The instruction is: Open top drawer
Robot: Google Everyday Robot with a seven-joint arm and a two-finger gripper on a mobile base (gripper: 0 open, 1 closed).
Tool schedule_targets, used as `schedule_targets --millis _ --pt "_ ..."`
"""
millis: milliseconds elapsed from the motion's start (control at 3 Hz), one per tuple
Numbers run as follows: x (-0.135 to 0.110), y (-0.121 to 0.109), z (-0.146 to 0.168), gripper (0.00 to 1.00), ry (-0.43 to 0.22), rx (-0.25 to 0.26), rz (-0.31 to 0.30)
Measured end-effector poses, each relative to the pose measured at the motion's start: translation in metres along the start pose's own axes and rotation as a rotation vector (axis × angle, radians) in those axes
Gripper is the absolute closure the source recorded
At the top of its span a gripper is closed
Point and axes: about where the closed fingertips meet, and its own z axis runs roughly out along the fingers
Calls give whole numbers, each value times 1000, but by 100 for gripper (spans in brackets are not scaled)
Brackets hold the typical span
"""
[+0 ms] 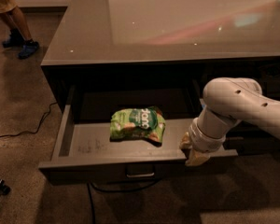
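We see the top drawer point(95, 147) standing well out from the cabinet toward the near side. Its lighter, scuffed floor is exposed and its front panel hangs clear of the dark cabinet face. It sits under the left part of the glossy counter top point(177, 27). A green snack bag point(137, 123) lies flat near the middle of the drawer floor, closer to the back than to the front, so it is not in the way of the front panel.

The gripper point(196, 154) is at the near right end of the drawer, right against the top edge of the front panel. It is well to the right of the small loop handle point(140, 172), which is untouched at the centre. The white arm point(238, 106) reaches in from the right and bends down over that corner. We judge that this is why the contact is on the right end and not at the handle. The tool's cream tip overlaps the panel edge, so we cannot tell how far open it is or whether it has hold of the edge or only rests on it.

We judge the opening all but done, with most of the drawer's depth showing.

On the floor to the left, a black cable point(23, 132) runs toward the cabinet base. At far left, a person's legs point(16, 27) are well away from the work.
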Motion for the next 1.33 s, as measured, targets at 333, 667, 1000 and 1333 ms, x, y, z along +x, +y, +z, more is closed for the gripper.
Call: schedule_targets --millis 333,667,1000,1333 --pt "0 0 0 37 0 0 0" --pt "0 0 0 13 0 0 0" --pt "0 0 0 0 0 0 0" --pt "0 0 0 0 0 0 0"
